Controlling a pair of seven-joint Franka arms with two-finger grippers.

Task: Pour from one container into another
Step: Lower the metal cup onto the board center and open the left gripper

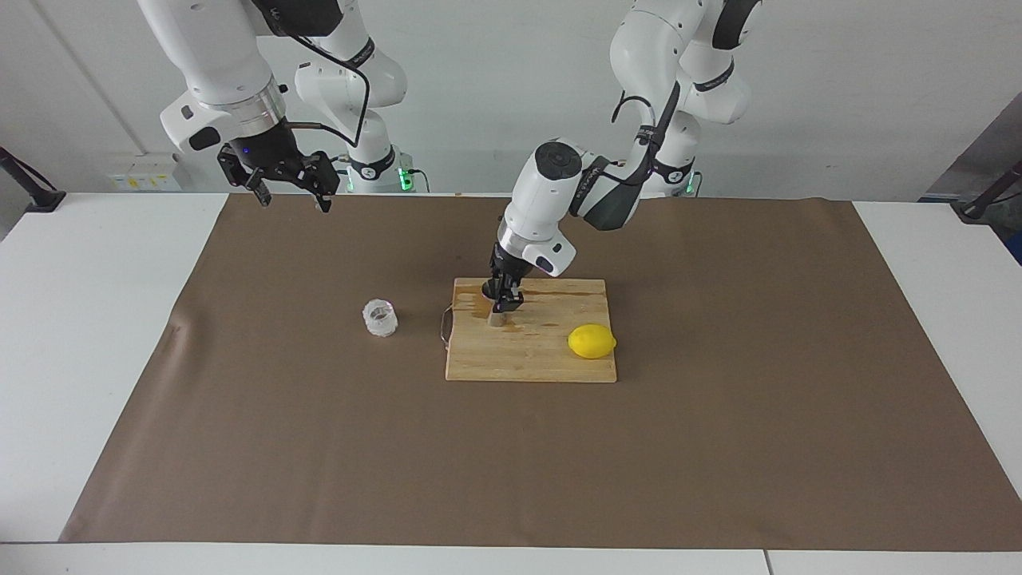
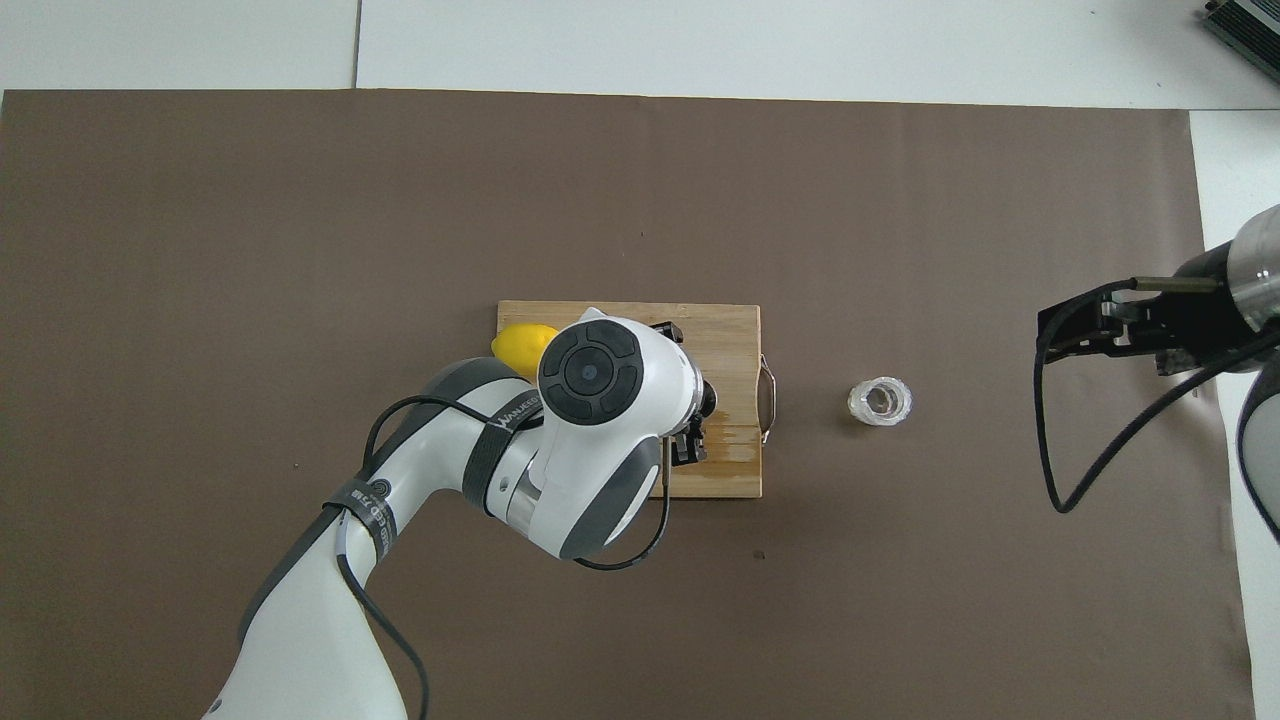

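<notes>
Brown mat; left gripper point(image 1: 502, 305) hides most of the jigger point(image 1: 496, 319).

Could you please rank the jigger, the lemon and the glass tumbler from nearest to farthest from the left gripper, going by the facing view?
1. Jigger: on the cutting board, right under the left gripper.
2. Lemon: on the same board, toward the left arm's end.
3. Glass tumbler: off the board on the brown mat, toward the right arm's end.
</notes>
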